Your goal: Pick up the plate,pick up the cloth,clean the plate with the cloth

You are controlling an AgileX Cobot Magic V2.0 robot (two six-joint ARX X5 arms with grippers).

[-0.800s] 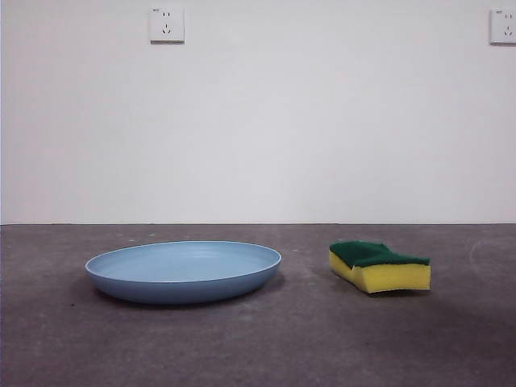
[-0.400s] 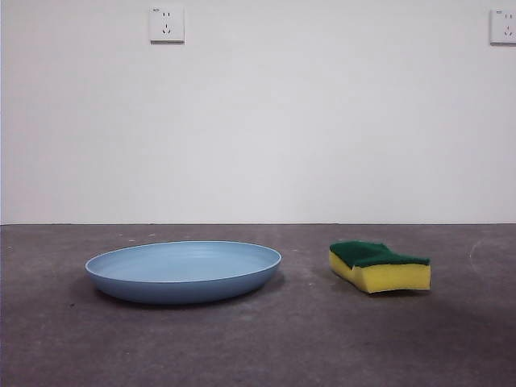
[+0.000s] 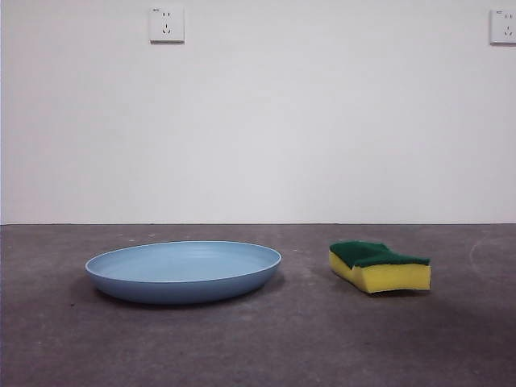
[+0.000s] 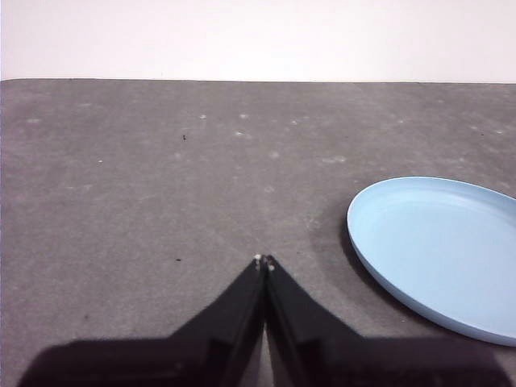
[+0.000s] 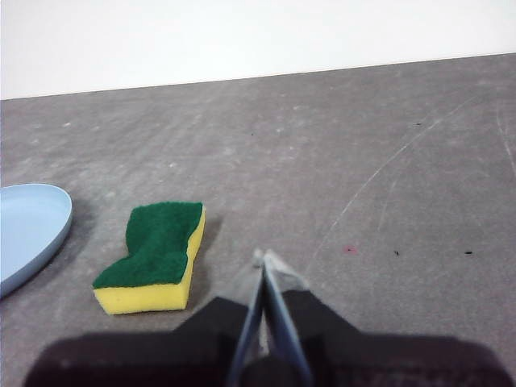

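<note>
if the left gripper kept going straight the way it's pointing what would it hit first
Probably nothing: ahead of the shut left gripper lies only bare table up to the wall. The plate sits off to one side, likely missed.

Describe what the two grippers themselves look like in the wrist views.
The left gripper has two matte black jaws tapering to a narrow point, with tiny pale specks at the tips. The right gripper is similar, black and wedge-shaped, with pale greyish tips. No cables or markings show.

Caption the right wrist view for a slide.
Right gripper, jaws shut and empty, beside the green-topped yellow sponge; blue plate at the edge.
</note>
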